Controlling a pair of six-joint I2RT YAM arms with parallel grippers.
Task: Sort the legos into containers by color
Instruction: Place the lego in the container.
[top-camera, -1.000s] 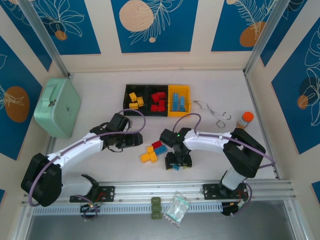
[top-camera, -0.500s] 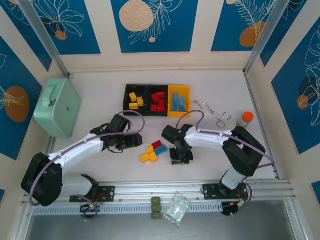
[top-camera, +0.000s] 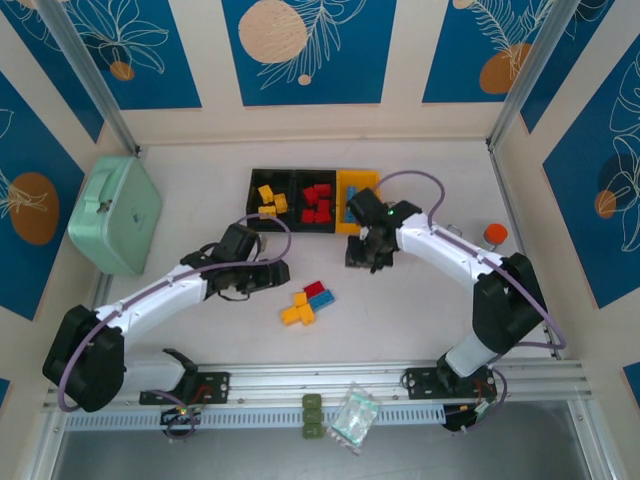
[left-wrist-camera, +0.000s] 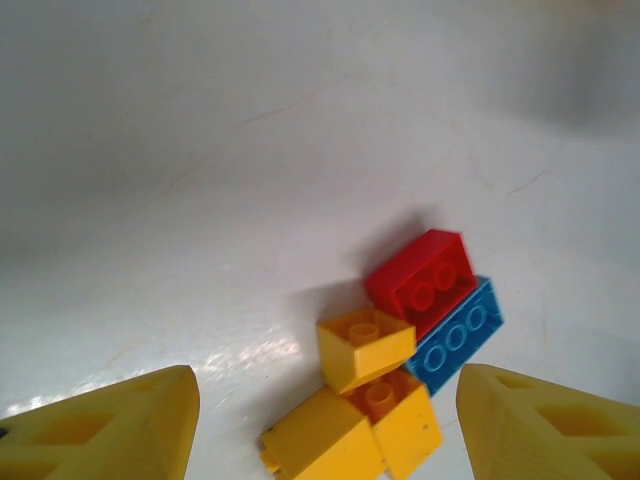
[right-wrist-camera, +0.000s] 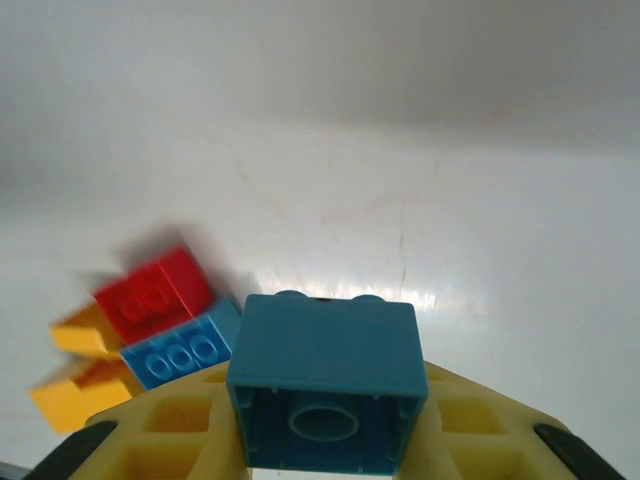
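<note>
Swing done: right gripper (top-camera: 366, 252) gone from near edge of desk (top-camera: 200, 190), now just short of containers (top-camera: 300, 172), by yellow bin. Jaws clamped on blue lego (right-wrist-camera: 322, 385). 1 more brick off desk, likely bound for bin already holding blues. Left gripper (top-camera: 268, 276) waits, jaws wide, nothing held, beside leftover cluster (top-camera: 308, 300) of yellow, red and blue bricks.

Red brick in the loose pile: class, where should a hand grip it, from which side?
Likely from above, closing on the short ends of the red brick: its hollow underside faces up and the blue brick lies against one long side. A yellow brick crowds one end.
</note>
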